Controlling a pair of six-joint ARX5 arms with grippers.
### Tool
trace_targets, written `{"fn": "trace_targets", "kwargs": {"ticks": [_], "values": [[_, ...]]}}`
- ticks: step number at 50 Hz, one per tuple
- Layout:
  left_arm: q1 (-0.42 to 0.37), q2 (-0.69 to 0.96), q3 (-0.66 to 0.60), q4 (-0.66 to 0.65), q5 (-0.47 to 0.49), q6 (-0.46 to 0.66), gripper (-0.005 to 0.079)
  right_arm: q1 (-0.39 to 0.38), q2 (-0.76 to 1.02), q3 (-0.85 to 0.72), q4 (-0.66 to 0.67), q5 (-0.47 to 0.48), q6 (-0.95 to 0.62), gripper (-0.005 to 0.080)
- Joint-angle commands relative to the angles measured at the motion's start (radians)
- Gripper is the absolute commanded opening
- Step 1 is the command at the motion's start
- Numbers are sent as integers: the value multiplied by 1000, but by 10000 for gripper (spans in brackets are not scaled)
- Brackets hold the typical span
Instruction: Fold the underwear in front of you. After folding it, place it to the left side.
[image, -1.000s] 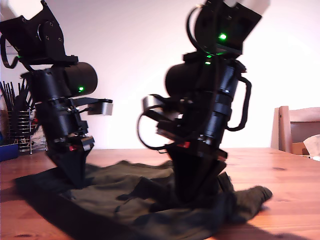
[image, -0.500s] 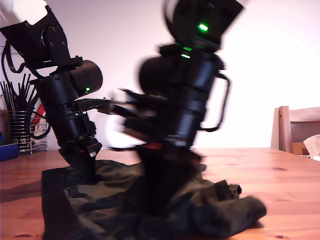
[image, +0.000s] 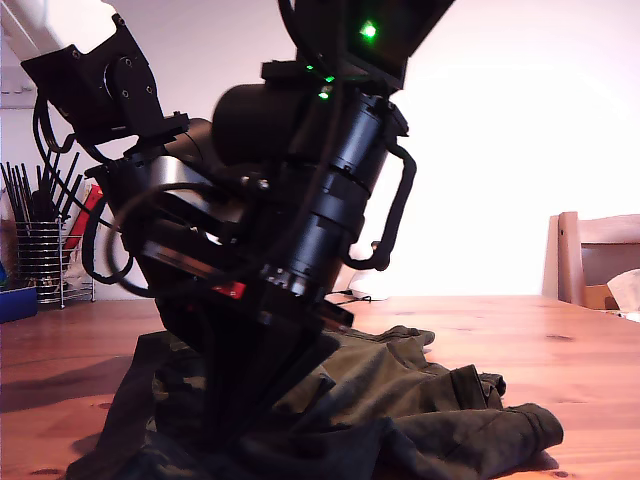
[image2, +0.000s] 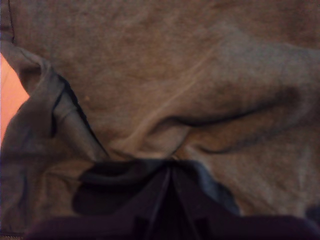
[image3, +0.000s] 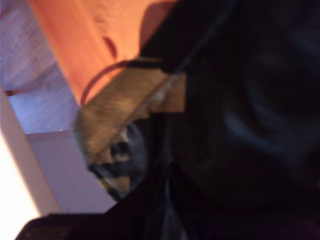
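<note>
the table is the biggest thing here, wood, and the underwear lies bunched in a heap on it, mostly under the two arms, with one rumpled end trailing toward the exterior view's right. this looks like mid-fold: cloth gathered over itself, not yet flat or set aside.

my first gripper is clenched on a pinch of the underwear, cloth puckering into its tips. my second gripper sits with my other arm crowded right across its camera; whether it grips i cannot tell.

next, i judge, the held edge needs laying flat over the rest.

a chair and a utensil rack stand well apart; only the overlapping arms crowd the work.
</note>
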Motion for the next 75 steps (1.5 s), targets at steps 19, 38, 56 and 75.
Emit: {"fn": "trace_targets", "kwargs": {"ticks": [19, 38, 56, 75], "values": [[8, 31, 216, -355, 116, -144, -24, -91, -108, -18, -48, 0, -61, -11], [15, 31, 309, -659, 390, -275, -24, -208, -111, -18, -132, 39, -181, -11], [-18, 37, 184, -677, 498, -335, -24, -317, -110, -18, -190, 15, -217, -11], [-63, 38, 30, -608, 571, -380, -24, -328, -105, -63, -177, 2, -241, -11]]}}
